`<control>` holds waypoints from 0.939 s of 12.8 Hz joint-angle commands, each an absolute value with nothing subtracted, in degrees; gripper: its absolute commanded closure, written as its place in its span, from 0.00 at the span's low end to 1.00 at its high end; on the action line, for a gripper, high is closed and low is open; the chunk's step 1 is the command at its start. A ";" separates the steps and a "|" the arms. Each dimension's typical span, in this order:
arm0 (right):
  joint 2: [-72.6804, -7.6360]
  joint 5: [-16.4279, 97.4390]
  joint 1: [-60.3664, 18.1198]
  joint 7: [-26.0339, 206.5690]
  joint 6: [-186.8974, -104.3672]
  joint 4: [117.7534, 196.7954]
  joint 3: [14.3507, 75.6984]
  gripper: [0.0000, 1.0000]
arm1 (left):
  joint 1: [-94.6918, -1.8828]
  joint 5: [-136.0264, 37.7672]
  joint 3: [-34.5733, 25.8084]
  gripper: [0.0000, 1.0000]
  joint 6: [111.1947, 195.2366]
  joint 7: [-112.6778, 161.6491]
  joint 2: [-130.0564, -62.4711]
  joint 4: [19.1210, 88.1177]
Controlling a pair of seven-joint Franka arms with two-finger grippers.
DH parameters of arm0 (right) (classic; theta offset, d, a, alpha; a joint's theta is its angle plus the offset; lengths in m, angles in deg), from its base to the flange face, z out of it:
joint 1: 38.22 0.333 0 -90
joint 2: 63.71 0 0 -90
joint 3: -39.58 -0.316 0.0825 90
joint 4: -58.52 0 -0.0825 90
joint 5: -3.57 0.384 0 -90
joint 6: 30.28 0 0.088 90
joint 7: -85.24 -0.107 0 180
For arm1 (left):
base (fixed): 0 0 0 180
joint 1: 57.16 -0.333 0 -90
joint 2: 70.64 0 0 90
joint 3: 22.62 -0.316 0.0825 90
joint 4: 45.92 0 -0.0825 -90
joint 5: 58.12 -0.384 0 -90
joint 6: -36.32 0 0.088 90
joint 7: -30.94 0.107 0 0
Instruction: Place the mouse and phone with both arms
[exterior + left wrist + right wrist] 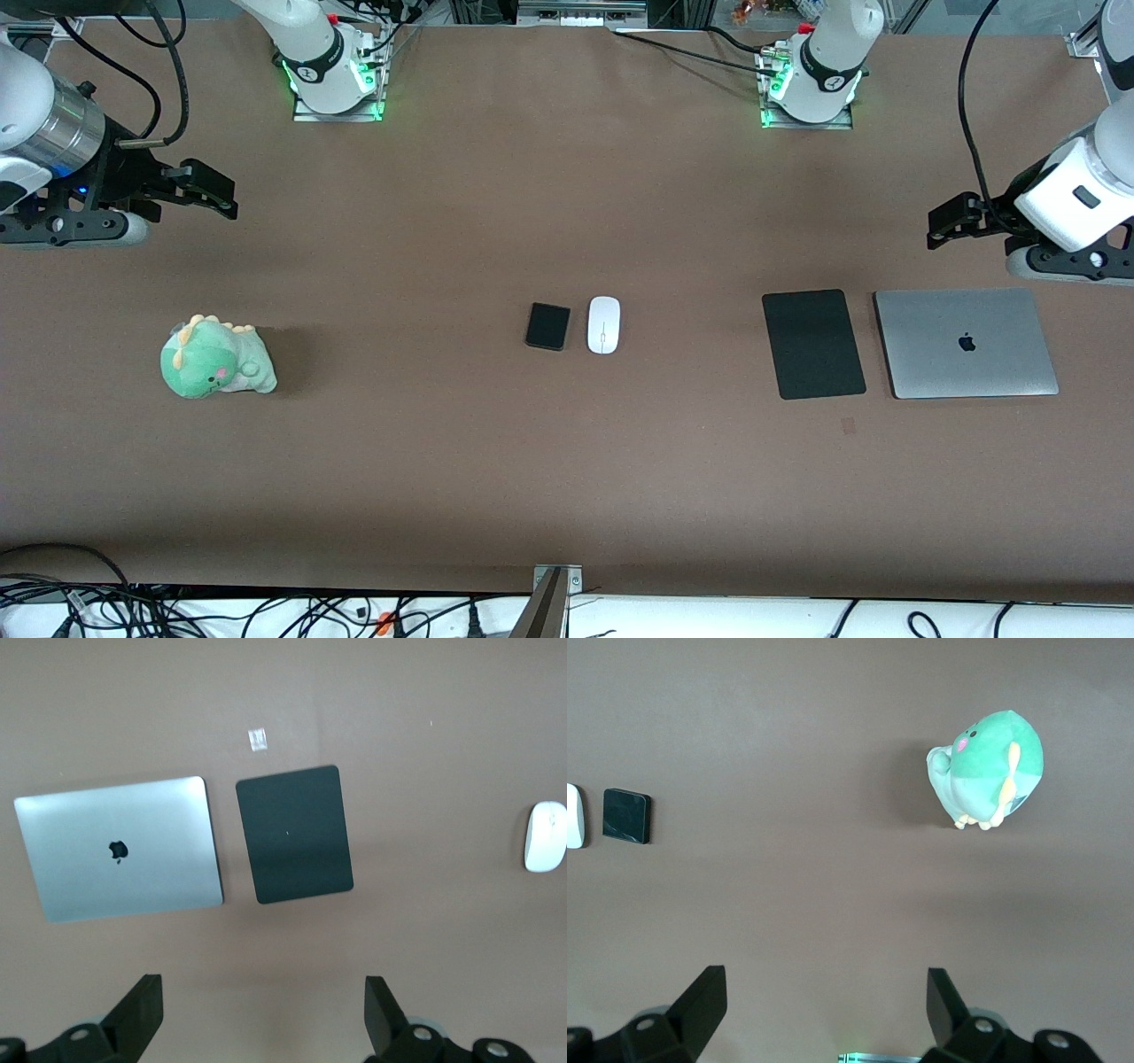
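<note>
- Brown surface (496, 461) carrying five loose things in a rough row across its middle.
- Mouse (603, 324) white and oval, thin grey line down its middle, lying flat near the centre of the surface; also visible at the edge of both wrist views (545, 836) (573, 816).
- Phone (547, 326) black and glossy, flat, just beside the mouse toward the right arm's end, a narrow gap between them; seen too from the right wrist (627, 815).
- Black pad (812, 343) matte, flat, well apart from the mouse toward the left arm's end; closed silver laptop (965, 342) just beside it, closer still to that end. Both in the left wrist view (294, 834) (119, 847).
- Green plush dinosaur (216, 357) toward the right arm's end, well apart from the phone; visible from the right wrist (989, 769).
- Left end effector (946, 218) up in the air at the left arm's end, over bare surface next to the laptop and pad; fingers (383, 1008) spread wide apart, holding nothing.
- Right end effector (209, 187) up in the air at the right arm's end, over bare surface near the plush; fingers (946, 1001) likewise wide apart and empty.
</note>
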State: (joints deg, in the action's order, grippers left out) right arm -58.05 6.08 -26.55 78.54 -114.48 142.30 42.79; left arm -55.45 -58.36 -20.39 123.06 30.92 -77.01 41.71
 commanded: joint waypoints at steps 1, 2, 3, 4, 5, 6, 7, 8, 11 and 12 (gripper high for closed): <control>-57.29 6.30 -25.65 77.76 -113.33 140.52 43.62 0.00 | -54.18 -57.07 -19.64 0.00 120.87 31.03 -82.13 41.18; -57.29 6.30 -25.65 77.76 -113.33 140.43 43.62 0.00 | -52.61 -56.98 -19.20 0.00 122.17 30.15 -85.38 40.83; -57.29 6.21 -25.65 77.76 -113.33 140.43 43.62 0.00 | -50.68 -56.89 -18.93 0.00 126.36 29.88 -88.28 41.00; -57.29 6.30 -25.65 77.76 -113.33 140.43 43.62 0.00 | -47.61 -57.07 -19.02 0.00 130.58 29.36 -90.57 41.18; -57.29 6.30 -25.65 77.76 -113.33 140.43 43.62 0.00 | -45.49 -56.98 -18.93 0.00 135.23 29.01 -93.29 41.18; -57.29 6.30 -25.65 77.76 -113.42 140.43 43.62 0.00 | -42.86 -56.98 -19.02 0.00 139.98 27.78 -96.02 41.18; -57.29 6.30 -25.65 77.76 -113.33 140.43 43.62 0.00 | -40.40 -56.89 -18.93 0.00 145.16 24.55 -99.00 41.18; -57.29 6.30 -25.65 77.76 -113.33 140.43 43.62 0.00 | -37.33 -56.98 -19.02 0.00 149.91 20.08 -101.64 41.18; -57.29 6.30 -25.65 77.76 -113.42 140.43 43.62 0.00 | -28.98 -57.15 -19.02 0.00 160.22 4.44 -107.10 41.18; -57.29 6.30 -25.65 77.76 -113.42 140.43 43.62 0.00 | -27.21 -57.33 -19.02 0.00 161.89 2.04 -108.16 41.18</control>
